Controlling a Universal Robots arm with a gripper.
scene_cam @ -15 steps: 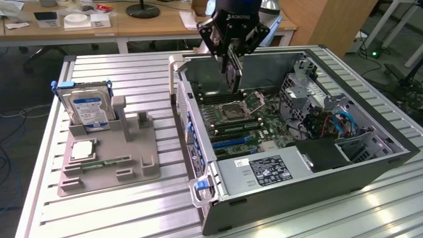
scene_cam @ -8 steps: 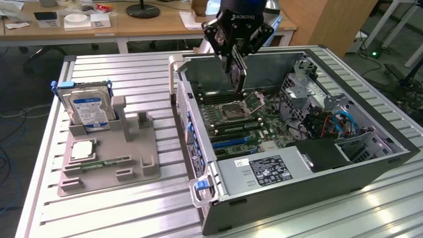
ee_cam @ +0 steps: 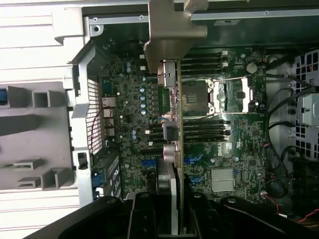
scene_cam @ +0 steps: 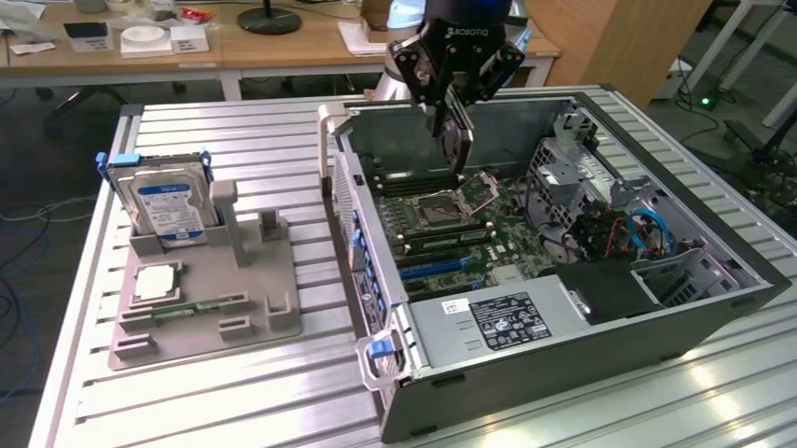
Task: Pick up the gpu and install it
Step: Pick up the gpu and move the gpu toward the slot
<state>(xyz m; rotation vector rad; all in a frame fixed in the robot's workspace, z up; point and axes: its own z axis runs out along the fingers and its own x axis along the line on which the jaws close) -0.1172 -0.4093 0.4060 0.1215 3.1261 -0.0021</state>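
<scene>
While the gpu (scene_cam: 458, 149) hangs edge-on above the motherboard (scene_cam: 468, 238) in the open computer case (scene_cam: 573, 373), I've got my gripper (scene_cam: 449, 110) pinching its upper edge. The hard drive (scene_cam: 162, 201) stands well apart on the exterior view's left.

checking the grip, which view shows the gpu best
The wrist view: the gpu sits edge-on in the gripper, its length and bracket clear against the motherboard. The exterior view shows it as a small dark card hanging from the gripper above the open case.
</scene>
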